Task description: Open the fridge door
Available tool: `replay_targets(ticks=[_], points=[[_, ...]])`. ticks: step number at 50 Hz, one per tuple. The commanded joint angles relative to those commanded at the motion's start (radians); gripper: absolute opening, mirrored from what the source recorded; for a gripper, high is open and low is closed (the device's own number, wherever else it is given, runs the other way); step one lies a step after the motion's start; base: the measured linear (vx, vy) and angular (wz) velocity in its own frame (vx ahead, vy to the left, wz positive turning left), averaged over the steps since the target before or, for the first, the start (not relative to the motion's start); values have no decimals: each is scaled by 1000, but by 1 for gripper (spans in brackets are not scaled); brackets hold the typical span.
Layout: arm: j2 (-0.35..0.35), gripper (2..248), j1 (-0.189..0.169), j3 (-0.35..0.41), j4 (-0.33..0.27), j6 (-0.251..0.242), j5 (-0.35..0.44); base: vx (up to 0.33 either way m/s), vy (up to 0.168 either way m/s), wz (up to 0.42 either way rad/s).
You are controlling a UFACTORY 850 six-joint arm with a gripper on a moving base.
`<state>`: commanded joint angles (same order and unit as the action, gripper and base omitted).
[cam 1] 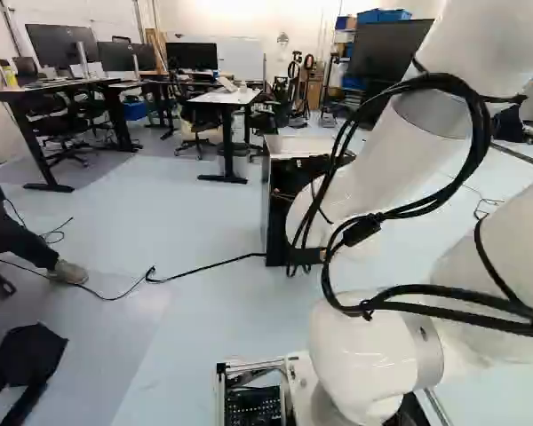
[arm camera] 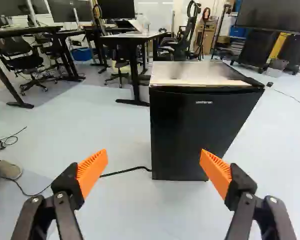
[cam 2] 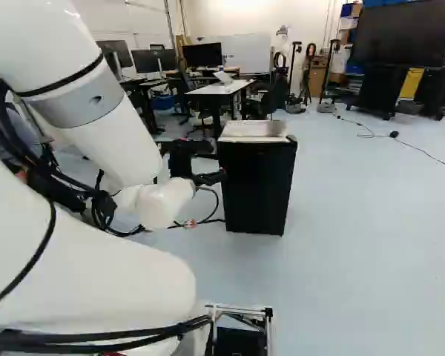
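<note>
The gripper (arm camera: 154, 164) stood with its 2 fingers wide apart. The fridge (arm camera: 190, 71) stood upright on the floor (arm camera: 117, 132) ahead, its door (arm camera: 197, 135) closed. Correct procedure likely required locating the free edge, hooking 1 fingertip behind it, then pulling along the hinge arc; a straight pull risked dragging the fridge.

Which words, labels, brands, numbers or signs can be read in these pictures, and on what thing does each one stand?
Fridge door, near its top edge: one short pale word, too small to quote with certainty.
White arm, on its grey ring: a small dark mark, too small to read.
No other text is legible.
</note>
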<state>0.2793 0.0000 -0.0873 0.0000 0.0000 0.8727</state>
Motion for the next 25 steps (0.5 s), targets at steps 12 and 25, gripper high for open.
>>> replay_targets(ticks=[12,25], points=[[-1,247,0,-1,0,0,0,0,0,0],[-21,247,0,-17,0,0,0,0,0,0]])
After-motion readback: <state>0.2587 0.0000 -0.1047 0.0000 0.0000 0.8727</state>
